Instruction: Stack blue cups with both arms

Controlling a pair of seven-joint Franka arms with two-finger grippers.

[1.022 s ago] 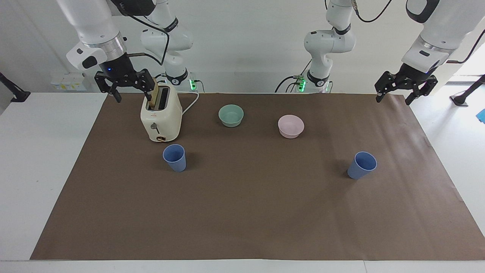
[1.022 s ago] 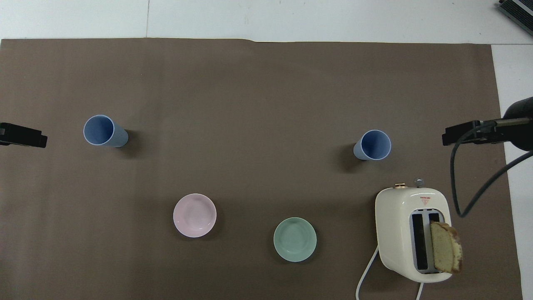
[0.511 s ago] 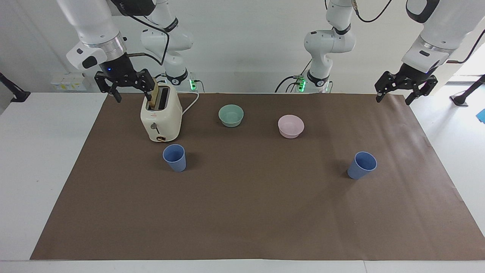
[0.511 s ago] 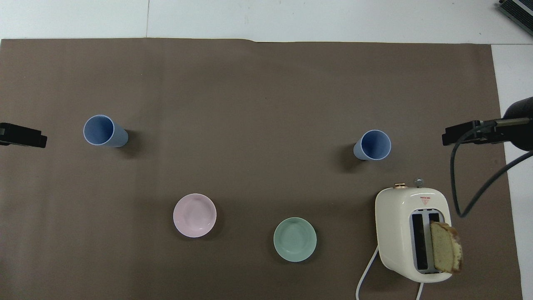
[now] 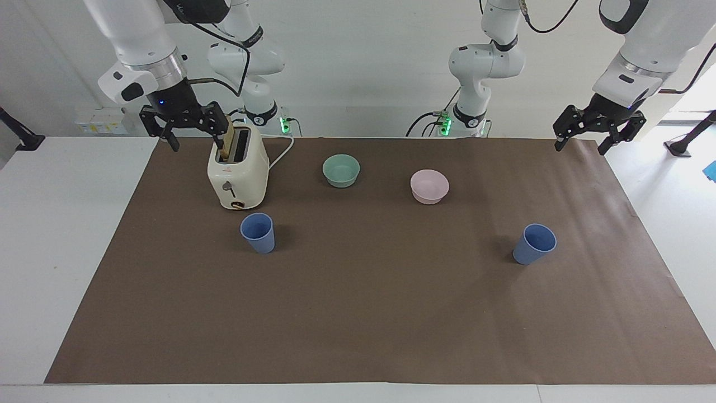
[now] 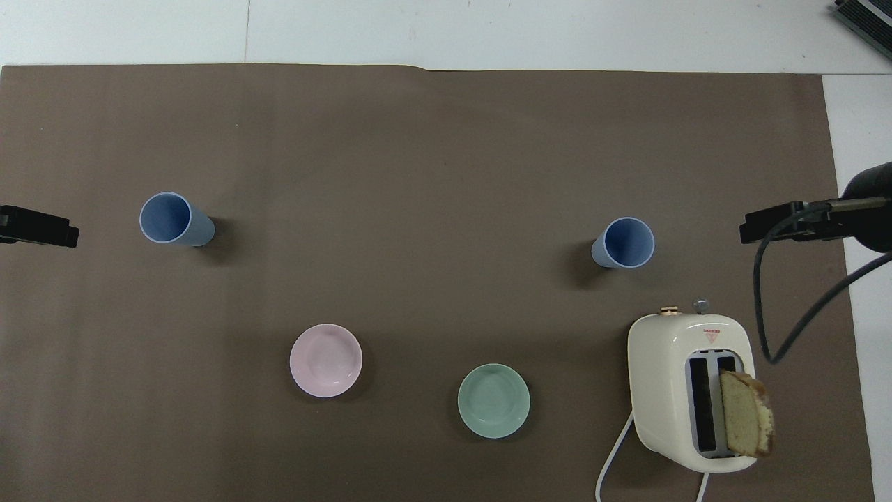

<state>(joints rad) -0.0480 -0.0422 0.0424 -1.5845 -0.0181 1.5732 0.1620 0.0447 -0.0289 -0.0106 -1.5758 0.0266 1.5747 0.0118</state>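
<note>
Both grippers, left (image 5: 594, 134) and right (image 5: 189, 126), hang open and empty, seemingly over the mat's ends, while 2 blue cups (image 5: 258, 233) (image 5: 534, 243) stand upright, apart, at 3 and 9 o'clock overhead.

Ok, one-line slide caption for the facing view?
Both blue cups stand apart, unstacked; left gripper and right gripper hover open.
</note>
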